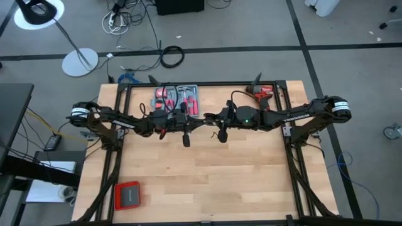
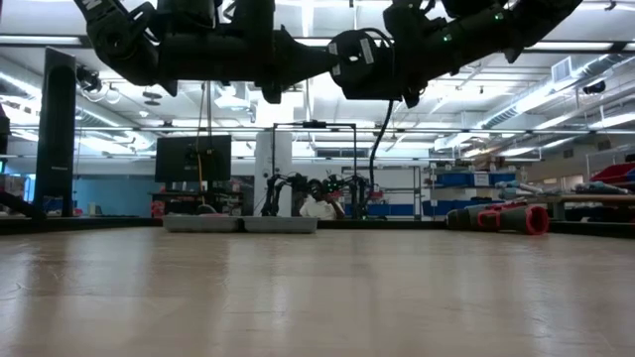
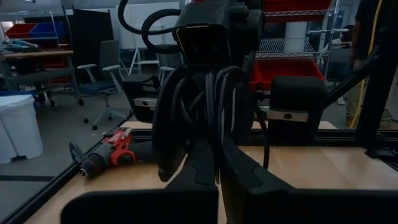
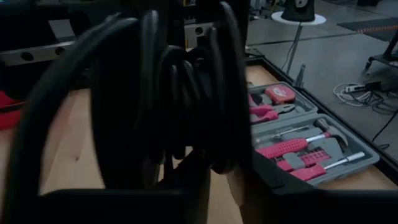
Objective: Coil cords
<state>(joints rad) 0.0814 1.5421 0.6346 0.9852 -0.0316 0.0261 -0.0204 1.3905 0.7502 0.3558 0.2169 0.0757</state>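
You have the cable [image 3: 205, 106] up in the air between the two arms, above the middle of the tabletop [image 1: 239, 182], well clear of the wood. Both wrist views show it already gathered into several loops of thin black cord [image 4: 180, 106], bunched right in front of each camera.

Left gripper [image 1: 186, 139]: its fingers [image 3: 199, 165] look drawn narrow around the lower part of the loops, so you appear to hold the bundle there. Right gripper [image 1: 221, 134]: the loops fill its view just past the fingers [image 4: 249, 180], which are slightly open and opening, though the contact itself is hidden.

Handling judgement: the cable is light and limp, with some springiness. Loops will want to fan open or slip if only one strand is pinched. Take hold across the whole bundle where the strands lie together, not on a single outer loop. The jacket looks smooth, so expect sliding under a light pinch. The plug block cannot be made out here; keep it from swinging.

The grey tool case [image 1: 178, 100] with pink tools and the red drill [image 1: 262, 93] sit at the far edge, well apart.
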